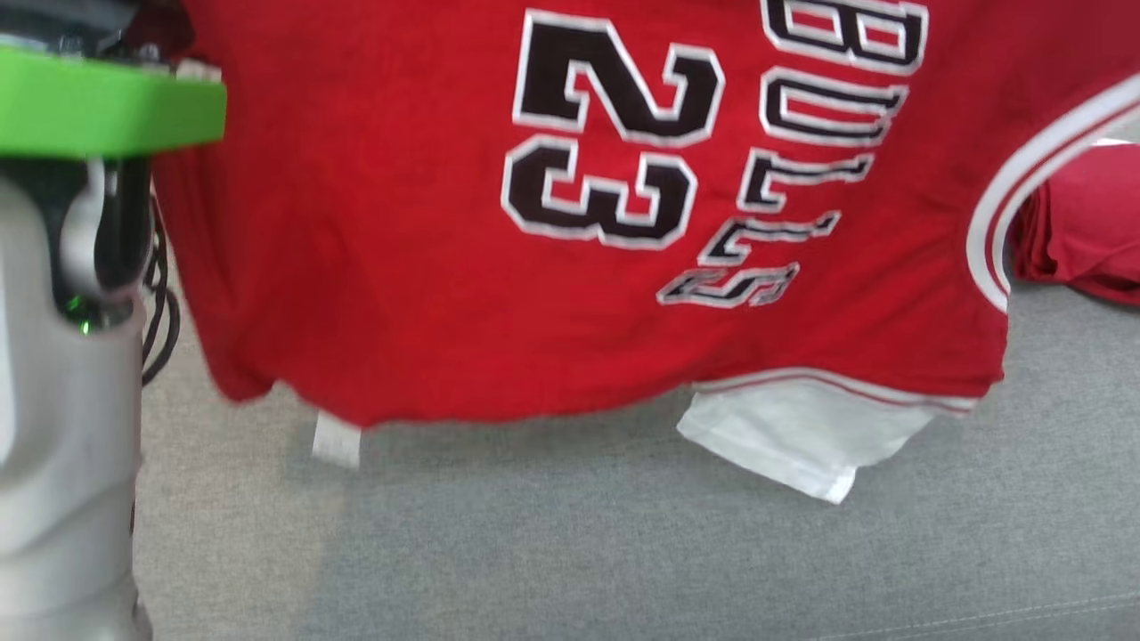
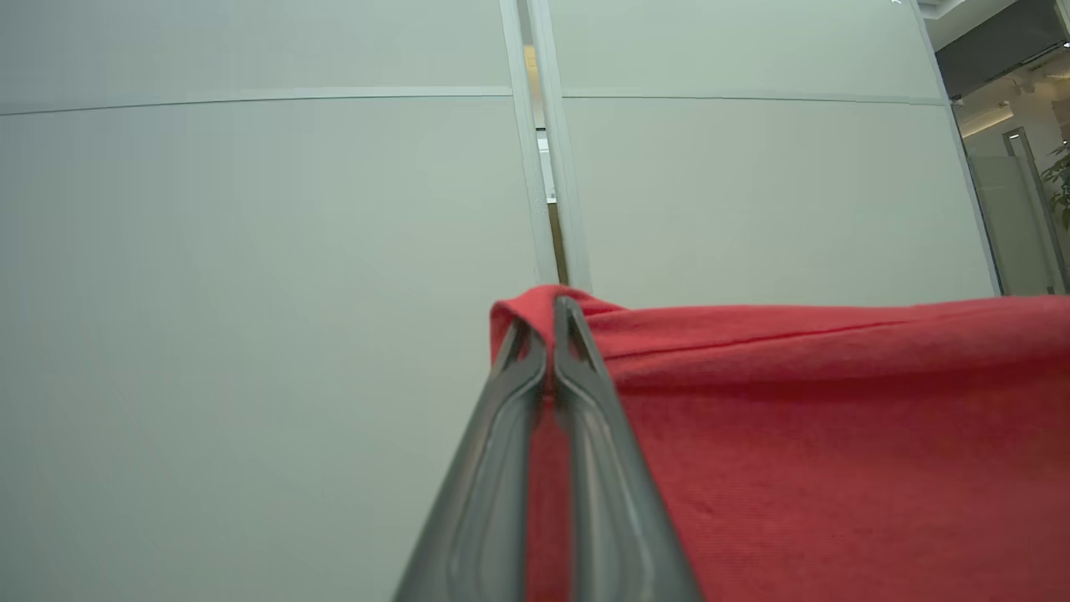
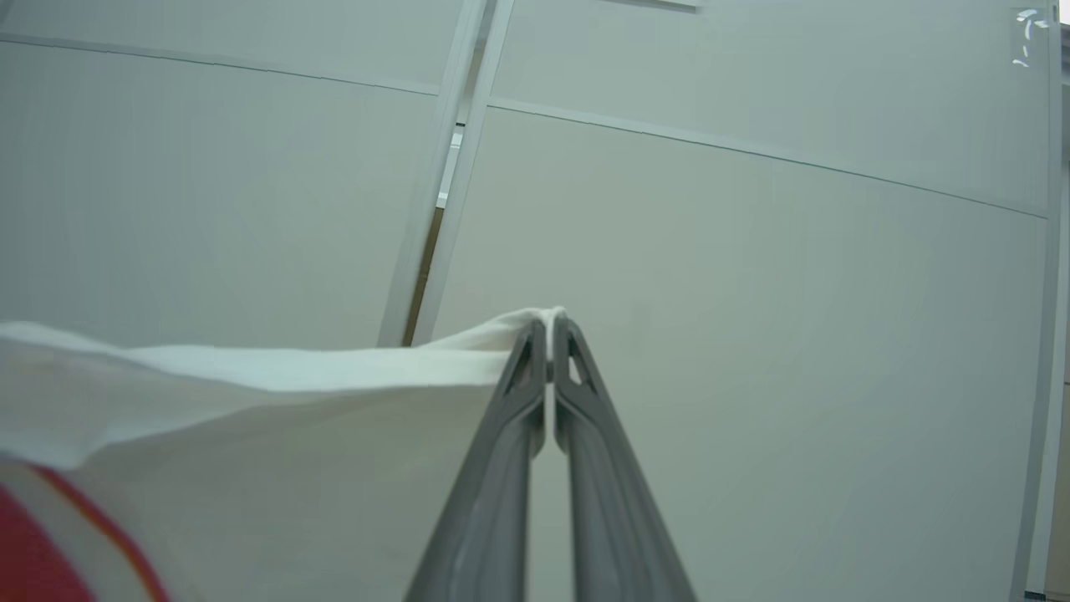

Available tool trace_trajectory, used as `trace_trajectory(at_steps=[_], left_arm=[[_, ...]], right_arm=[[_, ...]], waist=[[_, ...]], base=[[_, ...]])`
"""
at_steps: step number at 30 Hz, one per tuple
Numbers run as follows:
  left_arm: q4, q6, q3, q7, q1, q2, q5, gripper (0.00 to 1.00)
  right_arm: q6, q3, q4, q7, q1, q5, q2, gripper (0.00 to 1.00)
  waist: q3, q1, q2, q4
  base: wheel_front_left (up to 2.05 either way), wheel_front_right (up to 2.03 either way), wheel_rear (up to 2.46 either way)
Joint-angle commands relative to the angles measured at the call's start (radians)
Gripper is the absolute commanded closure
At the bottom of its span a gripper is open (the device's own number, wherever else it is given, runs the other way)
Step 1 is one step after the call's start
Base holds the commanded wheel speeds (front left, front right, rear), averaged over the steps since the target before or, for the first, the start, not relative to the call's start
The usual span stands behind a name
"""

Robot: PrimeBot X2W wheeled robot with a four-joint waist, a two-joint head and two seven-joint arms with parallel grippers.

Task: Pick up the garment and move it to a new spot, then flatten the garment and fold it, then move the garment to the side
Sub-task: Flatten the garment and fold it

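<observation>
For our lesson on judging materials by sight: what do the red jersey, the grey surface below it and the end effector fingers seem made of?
Red jersey: matte knit fabric; it drapes and shows fine ribbing up close. Grey surface: probably woven upholstery cloth, heathered, with a stitched seam. End effector fingers: likely moulded plastic, dark grey, slight sheen.

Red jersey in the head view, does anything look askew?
Yes. The red basketball jersey hangs sideways, its black 23 turned on end, and a white fabric flap droops below its lower edge over the grey cloth surface.
</observation>
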Motion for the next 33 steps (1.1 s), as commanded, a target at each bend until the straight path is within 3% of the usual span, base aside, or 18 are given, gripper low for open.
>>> trace_trajectory(at_steps=[1,9,15,19,26,29,33], left_arm=[[0.063,-0.01,-0.001,-0.015,-0.047,-0.009,-0.007,1.0],[0.553,-0.061,0.014,-0.177,-0.339,-0.088,-0.068,1.0],[0.862,-0.056,0.019,-0.229,-0.463,-0.067,-0.042,1.0],[1.034,-0.051,0.025,-0.245,-0.435,-0.067,-0.047,1.0],[1.251,-0.059,0.054,-0.259,-0.287,-0.113,-0.093,1.0],[1.291,-0.072,0.077,-0.26,-0.206,-0.136,-0.122,1.0],[1.234,-0.081,0.115,-0.261,-0.085,-0.142,-0.128,1.0]], right_arm=[[-0.002,0.022,0.045,-0.013,-0.051,0.009,-0.003,1.0],[-0.002,0.158,0.418,-0.112,-0.4,0.012,0.058,1.0],[-0.002,0.25,0.693,-0.178,-0.556,0.043,0.183,1.0],[-0.002,0.34,0.838,-0.213,-0.513,0.081,0.253,1.0],[-0.002,0.467,1.003,-0.262,-0.327,0.189,0.333,1.0],[-0.002,0.505,1.022,-0.282,-0.218,0.263,0.349,1.0],[-0.001,0.53,0.978,-0.299,-0.073,0.349,0.349,1.0]], waist=[[0.029,0.0,-0.0001,0.0],[0.058,0.0,-0.0001,-0.001],[0.074,0.0,-0.0001,-0.039],[0.105,0.0,-0.0001,-0.056],[0.19,0.0,-0.0001,-0.059],[0.21,0.0,-0.0001,-0.056],[0.222,0.0,-0.0001,-0.055]], base=[[0.0,0.0,0.0],[0.0,0.0,0.0],[0.0,0.0,0.0],[0.0,0.0,0.0],[0.0,0.0,0.0],[0.0,0.0,0.0],[0.0,0.0,0.0]])
